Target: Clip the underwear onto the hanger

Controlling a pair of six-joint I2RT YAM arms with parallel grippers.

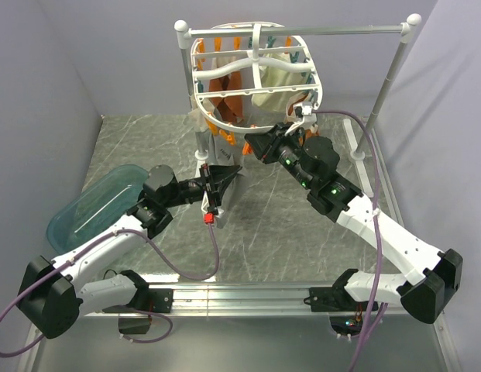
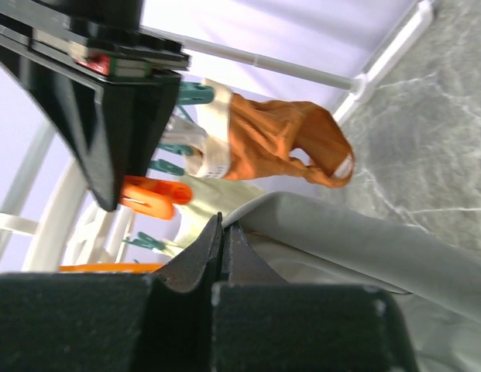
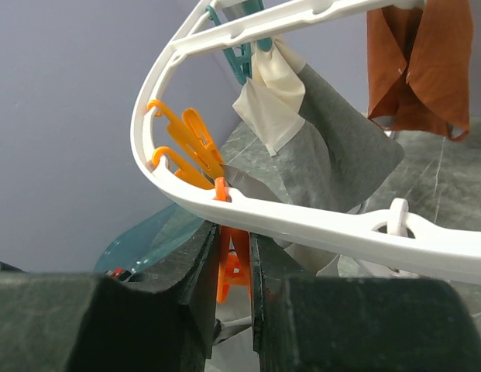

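At desk's far edge, right hand (image 3: 234,242) squeezes orange peg (image 3: 233,273) on white oval hanger (image 3: 317,225). Feed hem in squarely with left hand (image 2: 222,226), clamped on limp grey underwear (image 2: 364,240).

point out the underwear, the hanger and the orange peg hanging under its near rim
underwear (image 2: 364,240): left wrist view, on the grey fold.
hanger (image 3: 302,222): right wrist view, on the white rim.
orange peg (image 3: 234,267): right wrist view, on its body below the rim.

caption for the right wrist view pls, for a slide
Right fingers closed on an orange peg hanging below the white hanger.
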